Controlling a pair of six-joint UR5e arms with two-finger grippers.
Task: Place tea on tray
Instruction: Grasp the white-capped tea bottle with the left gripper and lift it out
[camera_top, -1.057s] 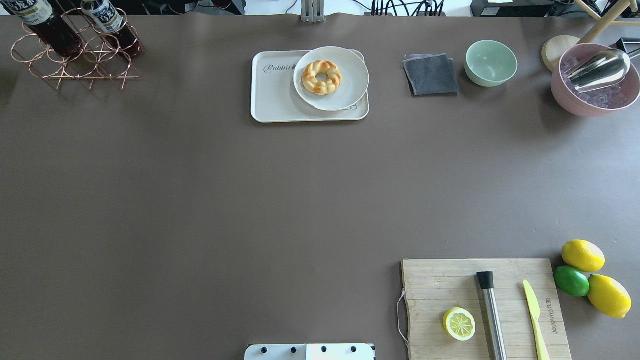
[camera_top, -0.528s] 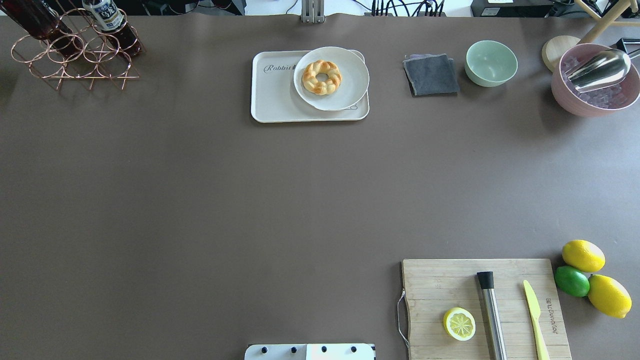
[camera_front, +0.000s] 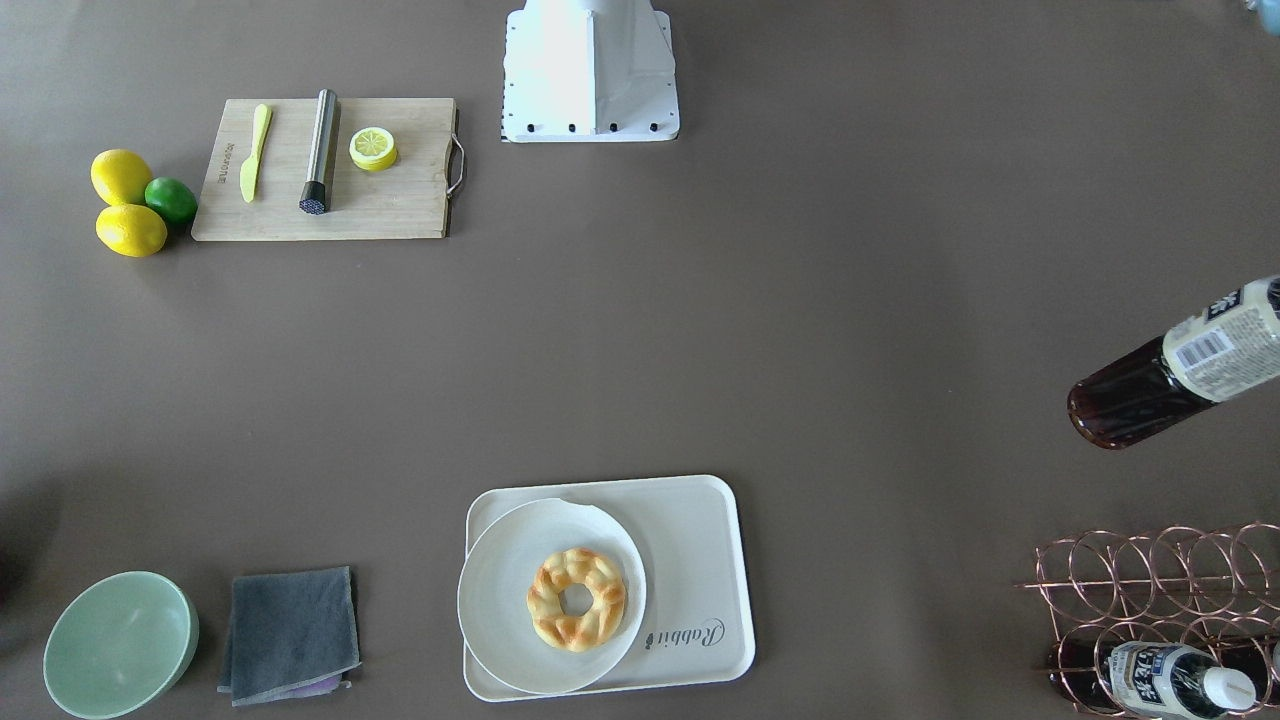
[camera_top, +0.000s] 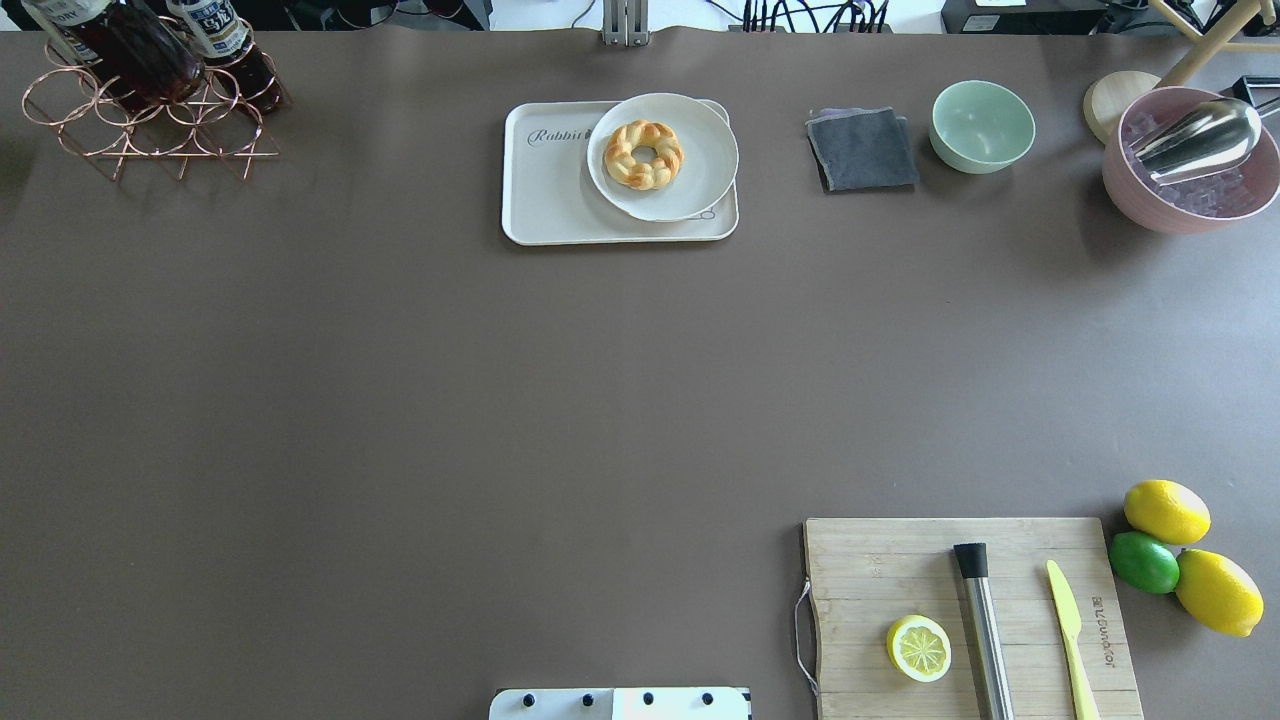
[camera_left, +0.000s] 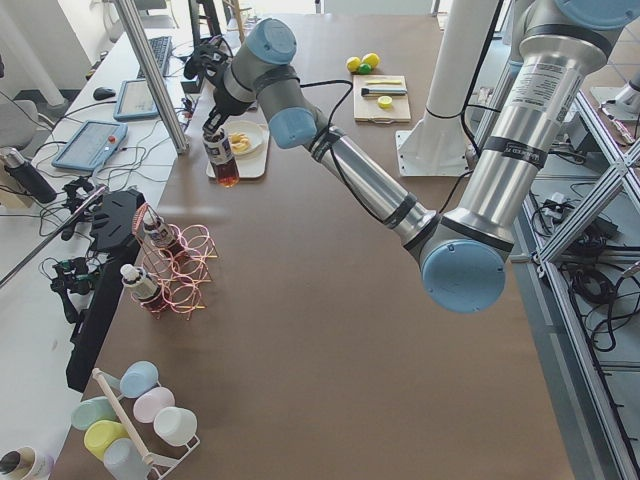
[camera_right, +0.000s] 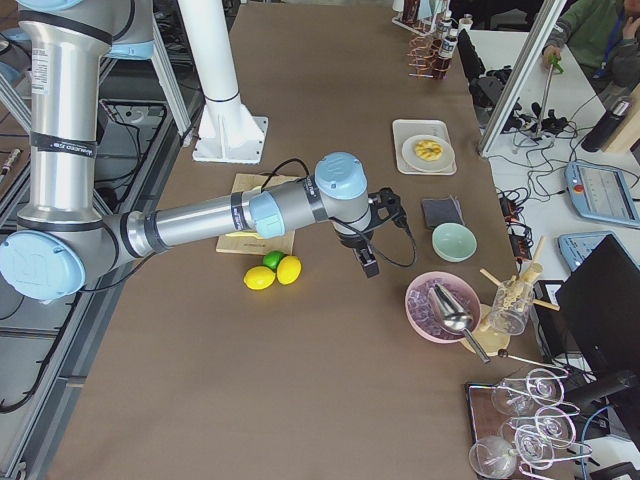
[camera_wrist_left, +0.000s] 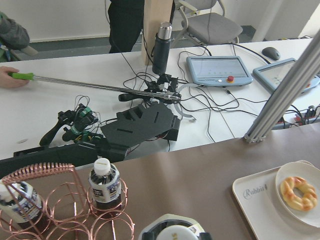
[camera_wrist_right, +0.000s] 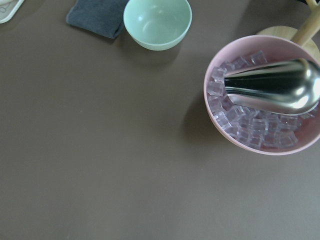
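Note:
My left gripper (camera_left: 214, 128) is shut on the tea (camera_front: 1170, 370), a clear bottle of dark reddish-brown liquid with a white-grey label. It holds it by the top, tilted, in the air above the copper wire rack (camera_top: 150, 120). The tea also shows in the overhead view (camera_top: 140, 50) and its white cap in the left wrist view (camera_wrist_left: 172, 234). The cream tray (camera_top: 545, 190) with "Rabbit" script lies at the far middle, well right of the bottle. A white plate (camera_top: 700, 170) with a braided ring pastry (camera_top: 643, 153) covers its right part. My right gripper (camera_right: 368, 265) hovers near the pink bowl; I cannot tell whether it is open or closed.
Two other tea bottles stay in the rack. Right of the tray are a grey cloth (camera_top: 862, 150), a green bowl (camera_top: 982, 125) and a pink bowl of ice (camera_top: 1190, 165) with a metal scoop. A cutting board (camera_top: 970, 615) and citrus fruits (camera_top: 1165, 510) sit front right.
The left-hand tea bottle has come out of its rack slot, first slipping toward the overhead view's top edge, and now hangs tilted over the rack, a little further right.

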